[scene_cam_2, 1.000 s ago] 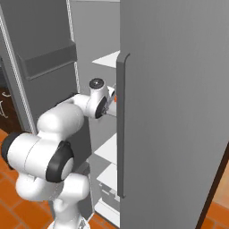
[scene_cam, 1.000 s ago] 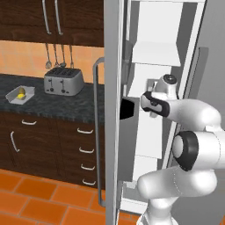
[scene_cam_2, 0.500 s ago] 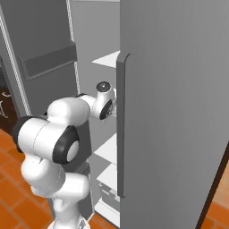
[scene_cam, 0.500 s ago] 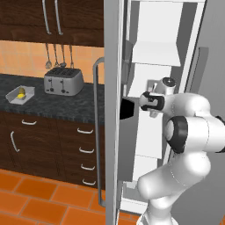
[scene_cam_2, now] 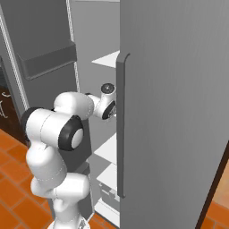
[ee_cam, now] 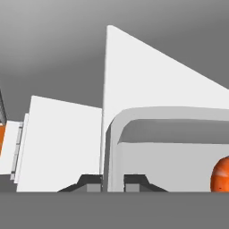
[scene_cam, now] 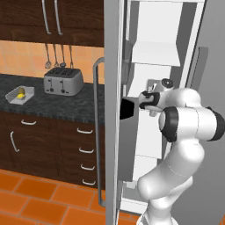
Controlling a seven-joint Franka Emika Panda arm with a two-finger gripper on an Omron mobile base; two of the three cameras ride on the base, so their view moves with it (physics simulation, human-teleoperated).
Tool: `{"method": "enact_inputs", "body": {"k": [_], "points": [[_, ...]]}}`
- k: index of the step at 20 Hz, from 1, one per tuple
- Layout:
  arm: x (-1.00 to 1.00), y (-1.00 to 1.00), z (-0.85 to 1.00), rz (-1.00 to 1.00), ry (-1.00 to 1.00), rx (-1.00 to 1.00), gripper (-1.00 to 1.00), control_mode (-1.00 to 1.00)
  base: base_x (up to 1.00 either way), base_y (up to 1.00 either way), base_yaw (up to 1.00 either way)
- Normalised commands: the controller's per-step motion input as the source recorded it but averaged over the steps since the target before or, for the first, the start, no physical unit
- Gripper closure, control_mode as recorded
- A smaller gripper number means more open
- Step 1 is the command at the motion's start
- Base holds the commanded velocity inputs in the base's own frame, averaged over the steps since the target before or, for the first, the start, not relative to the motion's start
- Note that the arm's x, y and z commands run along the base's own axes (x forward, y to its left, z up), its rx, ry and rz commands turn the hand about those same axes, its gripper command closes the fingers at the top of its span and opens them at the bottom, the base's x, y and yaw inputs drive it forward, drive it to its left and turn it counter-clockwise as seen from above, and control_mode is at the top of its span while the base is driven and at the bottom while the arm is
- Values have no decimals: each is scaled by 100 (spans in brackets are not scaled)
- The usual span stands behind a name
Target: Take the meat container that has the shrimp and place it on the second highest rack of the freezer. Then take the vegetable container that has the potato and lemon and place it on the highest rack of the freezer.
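My gripper (ee_cam: pixel 112 182) is shut on the near rim of the meat container (ee_cam: pixel 170 147), a pale grey tray. The orange shrimp (ee_cam: pixel 221 174) lies at the tray's right end in the hand view. A flat white shelf (ee_cam: pixel 147 76) of the freezer (scene_cam: pixel 154 26) stretches beyond the tray; whether the tray rests on it I cannot tell. In the left base view my hand (scene_cam: pixel 149 100) reaches into the open freezer at mid height. The vegetable container (scene_cam: pixel 19 94) with the yellow lemon (scene_cam: pixel 20 96) sits on the dark counter at the far left.
The open freezer door (scene_cam: pixel 112 110) stands edge-on left of my arm, its long grey handle (scene_cam: pixel 97 132) facing the counter. A silver toaster (scene_cam: pixel 63 81) stands on the counter (scene_cam: pixel 52 103). On the right, the shut grey door (scene_cam_2: pixel 174 112) hides my hand in the right base view.
My elbow has swung up and in toward the freezer. The hand has shifted slightly left and down with the tray still in its grip.
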Motion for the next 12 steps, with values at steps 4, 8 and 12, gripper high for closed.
{"method": "enact_inputs", "body": {"k": [4, 8, 12], "points": [[46, 0, -9, 0, 0, 0, 100, -100, 0, 0, 0], [45, -1, -4, 0, 0, 0, 100, -100, 0, 0, 0], [49, -1, -1, 0, 0, 0, 100, -100, 0, 0, 0]]}}
